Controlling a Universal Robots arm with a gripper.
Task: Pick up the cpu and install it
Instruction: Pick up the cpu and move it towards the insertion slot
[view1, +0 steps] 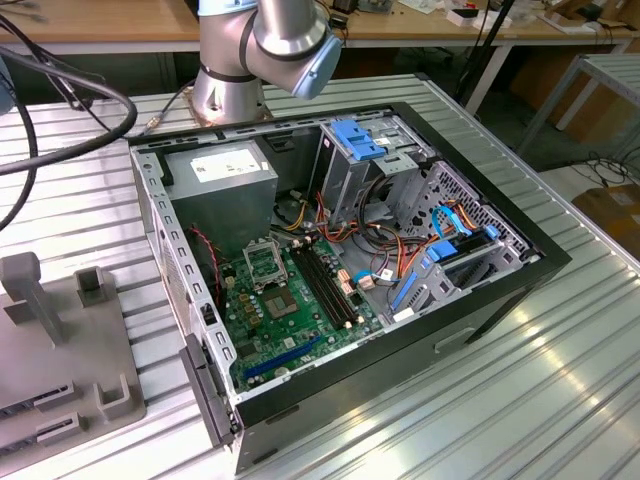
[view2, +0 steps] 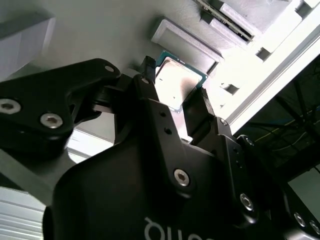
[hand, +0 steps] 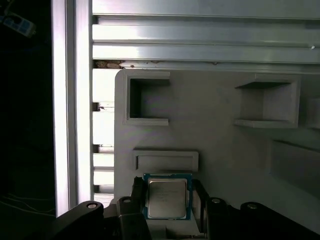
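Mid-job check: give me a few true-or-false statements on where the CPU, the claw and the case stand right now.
1. The CPU is at the grey fixture, with the claw around it. True.
2. The CPU already sits in the socket on the motherboard. False: it is at the fixture, outside the case.
3. The case is open on top, with the motherboard exposed. True.
4. In the exterior view, the fixture stands to the right of the case. False: it is on the exterior view's left of the case.
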